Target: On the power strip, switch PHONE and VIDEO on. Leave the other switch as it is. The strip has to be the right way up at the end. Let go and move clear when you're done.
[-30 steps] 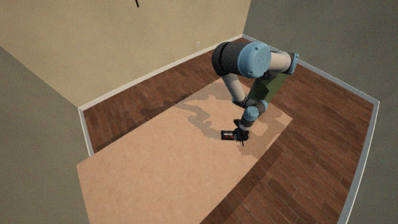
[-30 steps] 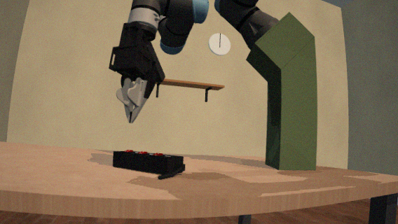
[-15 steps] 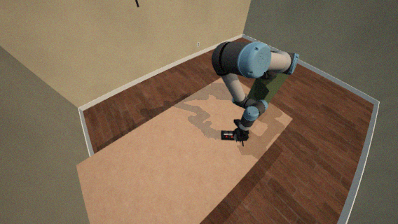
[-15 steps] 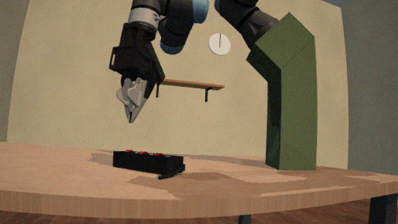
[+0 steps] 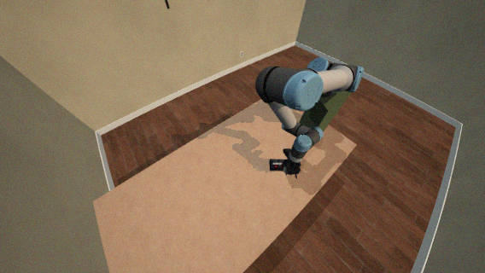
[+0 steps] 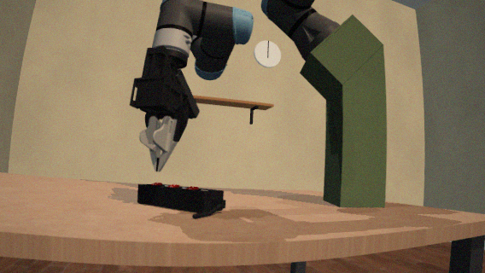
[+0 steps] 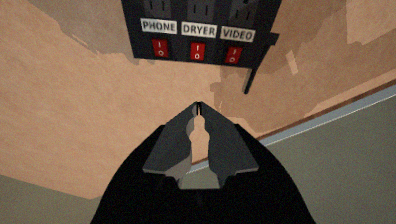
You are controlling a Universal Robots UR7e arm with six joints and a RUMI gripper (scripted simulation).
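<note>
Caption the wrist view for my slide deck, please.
Shut gripper poised short of the upright power strip, its PHONE, DRYER and VIDEO labels readable.

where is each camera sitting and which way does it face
Top: high in a room corner, looking down at the table; shows the arm above the power strip.
Exterior: near table height, facing the back wall; shows the shut tool hanging over the strip beside the green pedestal.
Wrist: on the tool, looking down past its fingers at the PHONE, DRYER and VIDEO switches.
All three share the power strip.
</note>
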